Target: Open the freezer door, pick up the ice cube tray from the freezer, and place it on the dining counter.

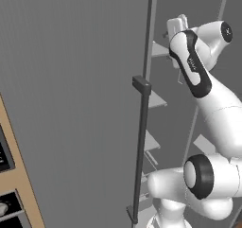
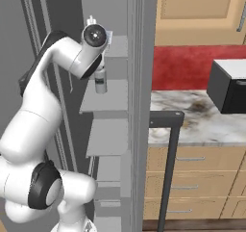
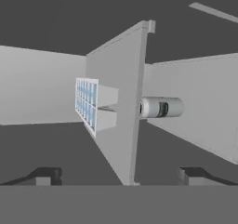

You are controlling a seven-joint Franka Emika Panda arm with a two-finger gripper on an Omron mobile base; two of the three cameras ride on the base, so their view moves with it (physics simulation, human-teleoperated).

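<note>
Pincer (image 3: 119,174) spread wide (holding nothing) before the freezer (image 3: 42,83) shelf (image 3: 122,121), ice cube tray (image 3: 87,104) on one side, bottle (image 3: 160,107) on the other.

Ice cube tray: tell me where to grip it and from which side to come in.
Grip the ice cube tray across its thin long edges, coming straight ahead along the shelf it lies on. In the hand view it sits flat against that shelf, grid facing out, between the open fingers, apart from the bottle.
</note>
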